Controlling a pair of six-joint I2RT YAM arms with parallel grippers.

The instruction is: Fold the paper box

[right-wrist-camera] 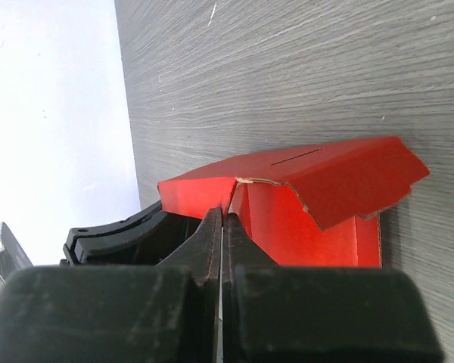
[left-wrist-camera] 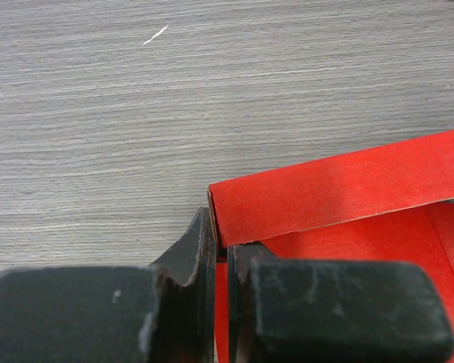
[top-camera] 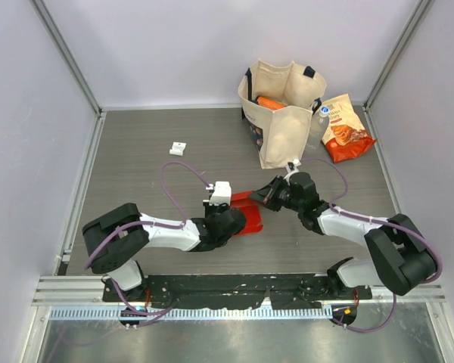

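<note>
The paper box [top-camera: 248, 214] is bright red card, partly raised, lying on the grey table between the two arms. My left gripper [top-camera: 231, 219] is at its left side, shut on one upright wall; in the left wrist view the gripper [left-wrist-camera: 225, 253] pinches thin red card below a folded flap of the box [left-wrist-camera: 340, 189]. My right gripper [top-camera: 269, 195] comes in from the right. Its jaws [right-wrist-camera: 225, 217] are shut at the lower edge of a raised flap of the box [right-wrist-camera: 340, 174], which has a slot and a bent corner.
A beige cloth tote bag [top-camera: 281, 113] stands at the back, holding something orange. An orange-red snack bag [top-camera: 346, 130] lies to its right. A small white piece [top-camera: 178, 148] rests at the back left. Pale walls close in the table on three sides.
</note>
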